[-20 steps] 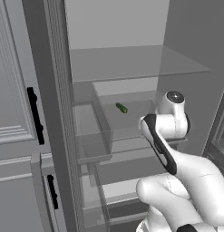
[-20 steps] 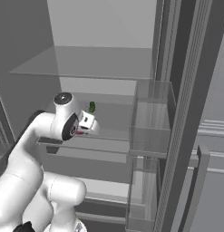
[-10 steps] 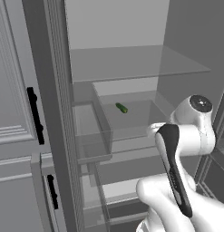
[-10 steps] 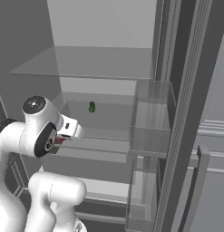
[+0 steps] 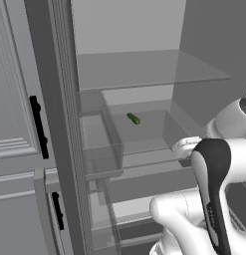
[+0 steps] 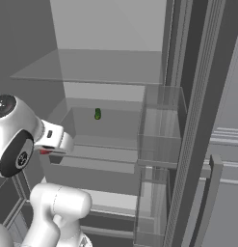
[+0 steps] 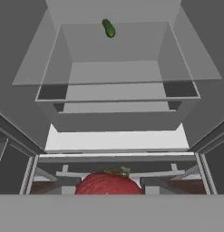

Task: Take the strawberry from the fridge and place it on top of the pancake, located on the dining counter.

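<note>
The fridge [image 5: 159,69] stands open, showing its light grey inside and glass shelves [image 7: 118,74]. My gripper [image 7: 109,186] is shut on the red strawberry [image 7: 109,183], whose green leaf tip shows on top. The hand is outside the fridge, in front of the lower shelves. In the right base view the gripper [image 6: 47,151] hangs at the left with a bit of red strawberry [image 6: 45,152] under it. In the left base view the white hand [image 5: 186,147] is at the right, and the fingers are hidden. The pancake and the dining counter are out of view.
A small dark green elongated item [image 5: 133,118] [image 6: 97,114] [image 7: 108,28] lies far back on the middle shelf. Clear door bins [image 5: 102,144] [image 6: 159,125] jut out beside the opening. Light grey cabinets with black handles [image 5: 37,124] stand to the left. A door with a grey bar handle [image 6: 207,202] stands at the right.
The hand has pulled back out of the fridge with the strawberry, away from the middle shelf. It moved right in the left base view and left in the right base view.
</note>
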